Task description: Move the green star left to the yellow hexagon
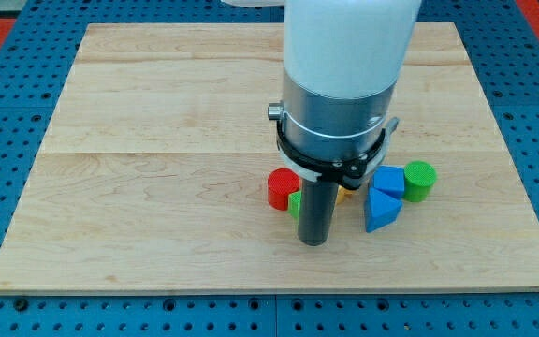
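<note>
My tip (313, 242) rests on the board near the view's bottom centre. Right behind the rod, a small green piece (294, 202) shows at its left edge; it may be the green star, but its shape is mostly hidden. A sliver of yellow-orange (343, 195) shows at the rod's right, likely the yellow hexagon, mostly hidden by the arm. The tip is just below both, close to the green piece.
A red cylinder (282, 187) stands left of the green piece. A blue cube (389, 180) and a blue triangle (380, 212) lie to the right, with a green cylinder (419, 181) beyond them. The wooden board (157, 140) sits on a blue pegboard.
</note>
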Motion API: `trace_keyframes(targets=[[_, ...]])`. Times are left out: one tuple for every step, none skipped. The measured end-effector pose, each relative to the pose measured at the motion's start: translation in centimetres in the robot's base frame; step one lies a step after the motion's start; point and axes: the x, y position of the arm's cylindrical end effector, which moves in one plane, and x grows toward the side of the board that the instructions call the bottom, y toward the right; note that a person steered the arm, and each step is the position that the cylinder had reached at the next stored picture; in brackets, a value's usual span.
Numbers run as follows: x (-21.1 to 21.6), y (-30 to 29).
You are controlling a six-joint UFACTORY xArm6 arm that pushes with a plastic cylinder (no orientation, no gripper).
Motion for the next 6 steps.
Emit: trace_keyframes(targets=[[-1.0, -3.4], [-2.1, -5.9], [-2.4, -5.9], [-2.5, -5.9], [-2.7, -5.9], [-3.0, -5.9]])
